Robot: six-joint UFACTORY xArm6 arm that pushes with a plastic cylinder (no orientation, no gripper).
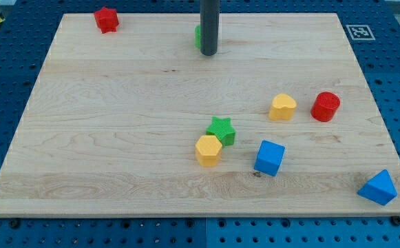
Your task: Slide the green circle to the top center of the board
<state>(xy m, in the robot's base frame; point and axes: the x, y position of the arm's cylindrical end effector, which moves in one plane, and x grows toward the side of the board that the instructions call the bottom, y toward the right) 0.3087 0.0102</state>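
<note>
Green circle [197, 36] near top center of board [117, 138], mostly hidden behind my tip [208, 54]. No fingers on this rig, just a rod, nothing gripped. Looks like final step: small nudge at most, then back off.

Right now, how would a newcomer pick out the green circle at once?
Start at the wooden board's top edge, near its middle, where the dark rod comes down. My tip stands there, and the green circle peeks out at the rod's left side, mostly hidden. The only other green block, a star, sits mid-board.
</note>
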